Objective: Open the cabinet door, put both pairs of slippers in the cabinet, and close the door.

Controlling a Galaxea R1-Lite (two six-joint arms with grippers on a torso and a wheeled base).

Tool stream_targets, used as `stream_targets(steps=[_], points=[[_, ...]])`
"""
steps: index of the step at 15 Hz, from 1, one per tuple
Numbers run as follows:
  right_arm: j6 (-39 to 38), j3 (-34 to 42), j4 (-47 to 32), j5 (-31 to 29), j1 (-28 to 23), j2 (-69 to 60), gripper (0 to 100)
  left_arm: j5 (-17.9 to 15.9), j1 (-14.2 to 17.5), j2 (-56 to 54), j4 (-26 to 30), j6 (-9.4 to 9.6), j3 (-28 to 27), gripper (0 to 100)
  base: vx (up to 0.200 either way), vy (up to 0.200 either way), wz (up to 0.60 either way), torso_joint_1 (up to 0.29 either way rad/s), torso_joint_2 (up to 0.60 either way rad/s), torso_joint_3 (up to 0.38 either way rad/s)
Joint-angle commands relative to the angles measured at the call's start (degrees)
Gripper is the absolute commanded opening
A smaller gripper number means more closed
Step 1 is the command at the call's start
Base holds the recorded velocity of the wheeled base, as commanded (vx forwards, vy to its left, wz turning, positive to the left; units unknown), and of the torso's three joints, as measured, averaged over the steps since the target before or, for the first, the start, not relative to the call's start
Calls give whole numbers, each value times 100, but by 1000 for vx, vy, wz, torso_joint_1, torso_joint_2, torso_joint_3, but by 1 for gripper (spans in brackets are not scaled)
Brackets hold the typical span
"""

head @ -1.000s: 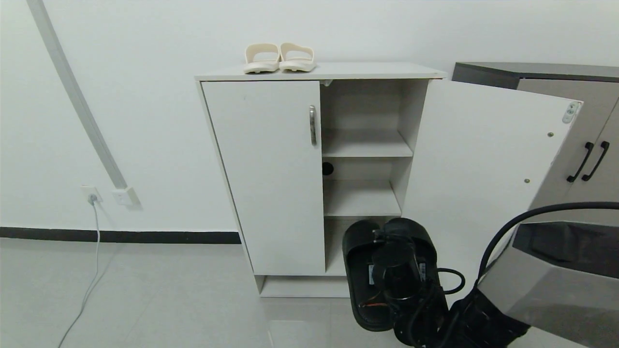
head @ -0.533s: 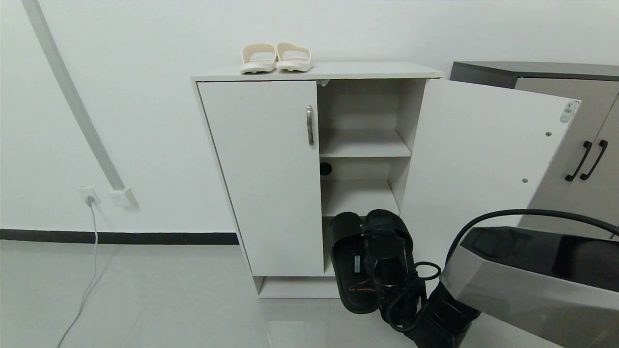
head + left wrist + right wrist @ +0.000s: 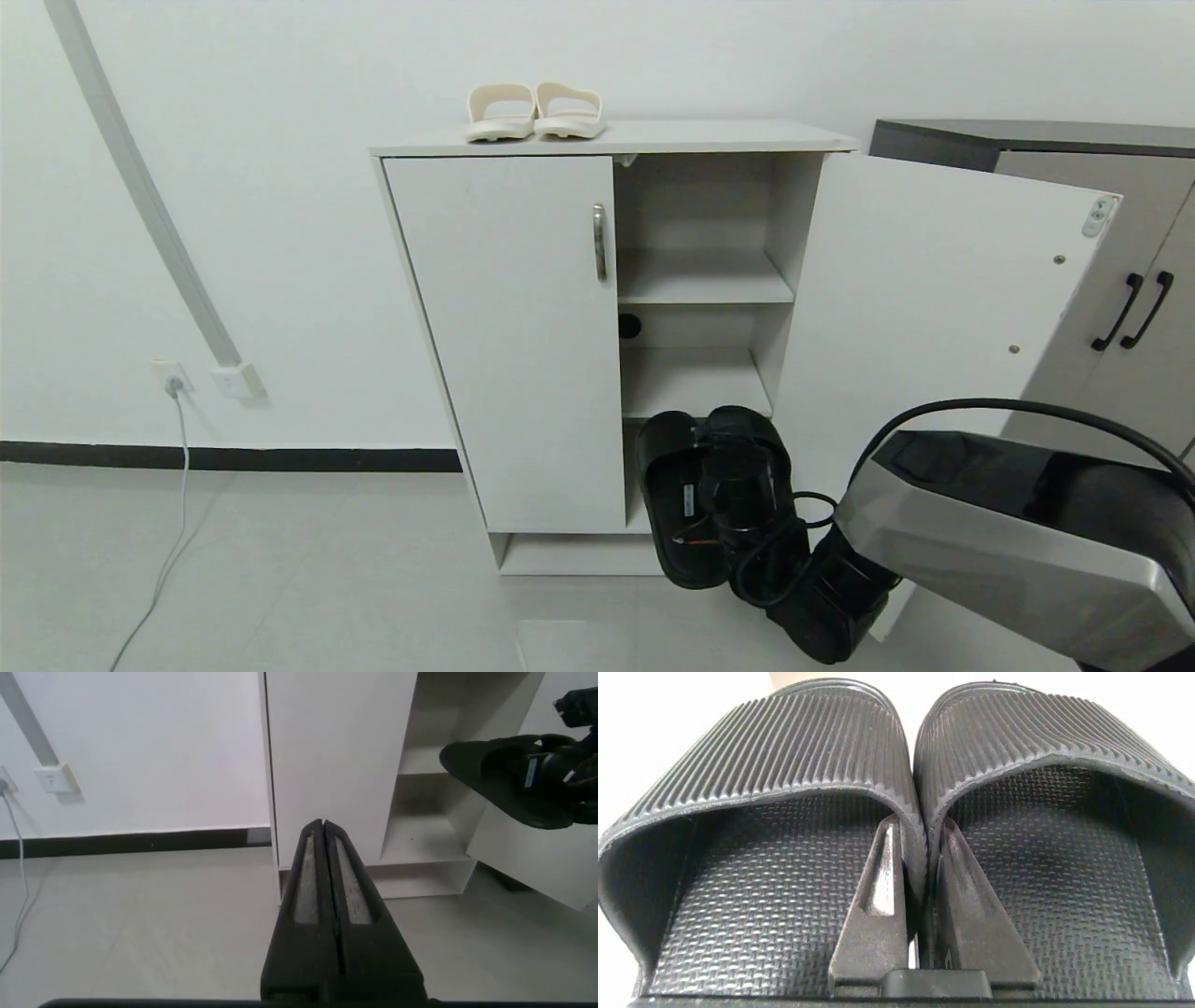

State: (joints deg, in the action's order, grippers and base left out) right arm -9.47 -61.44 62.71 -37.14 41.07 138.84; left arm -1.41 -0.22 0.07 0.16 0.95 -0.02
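Observation:
A white cabinet [image 3: 504,336] stands against the wall with its right door [image 3: 924,308] swung open and its left door shut. A cream pair of slippers [image 3: 535,112] rests on its top. My right gripper [image 3: 738,485] is shut on the black pair of slippers [image 3: 686,504], pinching their touching inner straps [image 3: 915,812], and holds them in front of the bottom compartment. The black slippers [image 3: 523,770] also hang beside the open compartment in the left wrist view. My left gripper [image 3: 322,831] is shut, low above the floor, pointing at the cabinet's left door.
The open side has two bare shelves [image 3: 705,280] above the bottom space. A grey cupboard with black handles [image 3: 1134,313] stands to the right, behind the open door. A wall socket with a cable [image 3: 173,383] sits low at the left. Grey tiled floor [image 3: 280,579] lies in front.
My right gripper has carried the black slippers down and forward, toward the cabinet's bottom compartment. The head view shifted slightly.

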Motion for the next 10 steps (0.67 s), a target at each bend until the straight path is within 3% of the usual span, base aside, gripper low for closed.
stream_targets(steps=[1, 5, 10], points=[[-2, -17, -22, -3, -11, 29, 0, -8, 4, 10, 2, 2, -6, 0, 0, 0, 0, 0, 0, 0], [-20, -8, -4, -3, -99, 47, 0, -17, 4, 19, 11, 10, -6, 0, 0, 0, 0, 2, -2, -45], [-20, -8, -4, -3, -117, 56, 0, -17, 4, 19, 11, 10, -6, 0, 0, 0, 0, 4, 1, -177]])
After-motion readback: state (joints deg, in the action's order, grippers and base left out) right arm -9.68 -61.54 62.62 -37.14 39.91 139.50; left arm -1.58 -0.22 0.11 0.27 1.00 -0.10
